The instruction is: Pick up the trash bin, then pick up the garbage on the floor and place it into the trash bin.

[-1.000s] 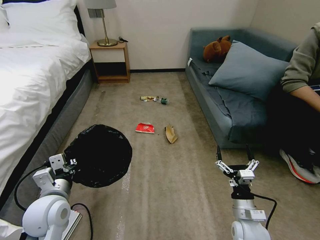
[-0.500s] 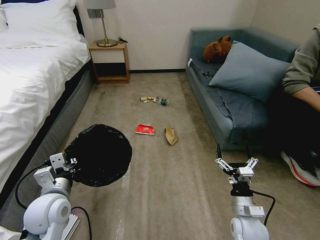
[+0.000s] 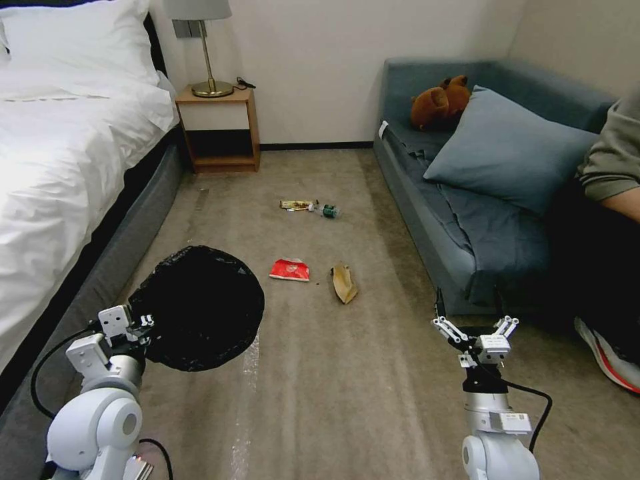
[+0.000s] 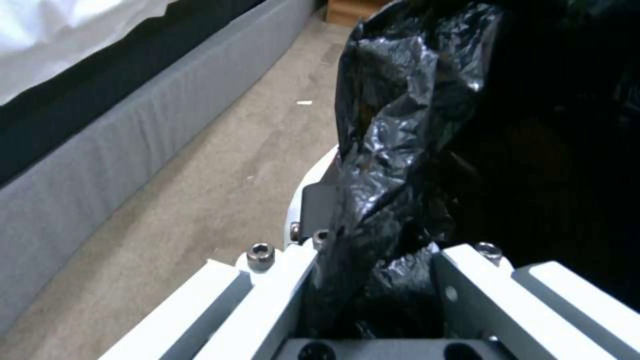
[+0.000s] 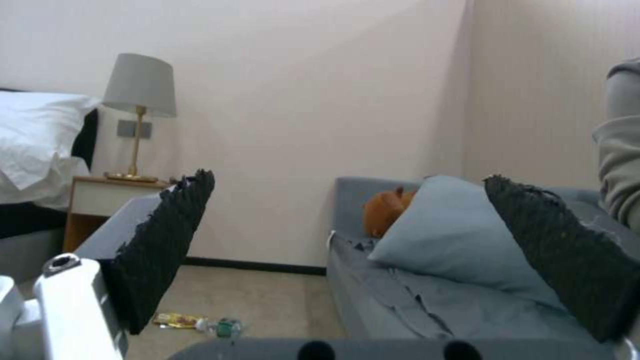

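Beige carpet (image 3: 373, 400), bed (image 3: 60, 167), grey sofa (image 3: 467, 227)

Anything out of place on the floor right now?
Yes: four litter pieces on the carpet: red-white wrapper, tan paper scrap, snack bar wrapper touching the small bottle. Left gripper holds the trash bin by its bag-lined rim; right gripper open, empty.

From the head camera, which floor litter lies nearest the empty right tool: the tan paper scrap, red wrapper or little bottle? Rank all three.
Measured from the open right tool:
1. Tan paper scrap, on the carpet ahead, toward the robot's left.
2. Red wrapper, just beyond the scrap, closer to the trash bin.
3. Small bottle, farthest, out toward the nightstand.
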Robot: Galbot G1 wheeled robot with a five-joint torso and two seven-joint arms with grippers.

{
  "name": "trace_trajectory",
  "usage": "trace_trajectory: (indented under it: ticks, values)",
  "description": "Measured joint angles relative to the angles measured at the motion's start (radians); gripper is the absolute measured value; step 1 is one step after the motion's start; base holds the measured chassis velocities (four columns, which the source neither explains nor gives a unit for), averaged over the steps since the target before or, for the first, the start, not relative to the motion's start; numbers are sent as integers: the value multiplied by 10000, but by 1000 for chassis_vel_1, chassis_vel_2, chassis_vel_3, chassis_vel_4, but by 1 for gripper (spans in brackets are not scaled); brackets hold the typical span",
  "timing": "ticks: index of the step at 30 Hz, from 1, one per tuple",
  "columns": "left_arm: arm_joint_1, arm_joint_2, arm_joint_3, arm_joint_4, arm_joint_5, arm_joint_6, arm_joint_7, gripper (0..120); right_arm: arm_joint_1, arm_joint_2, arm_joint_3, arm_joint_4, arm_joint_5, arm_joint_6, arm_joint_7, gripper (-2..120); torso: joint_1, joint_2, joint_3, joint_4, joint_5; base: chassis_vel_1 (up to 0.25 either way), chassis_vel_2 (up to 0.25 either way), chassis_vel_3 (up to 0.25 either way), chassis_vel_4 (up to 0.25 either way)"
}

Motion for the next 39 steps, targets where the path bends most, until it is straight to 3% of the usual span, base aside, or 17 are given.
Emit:
trace_trajectory:
  ticks: [24,39]
  values:
    - [74,-70,14,-193,94,-130,78,1,-59,0,160,169,106,-39,-12,100,0,0,0,0,0,-93,94,97,-96]
    - [74,-112,38,43,304,-365,140,1,-33,0,10,-94,124,-2,-14,99,0,0,0,0,0,-102,93,91,-103]
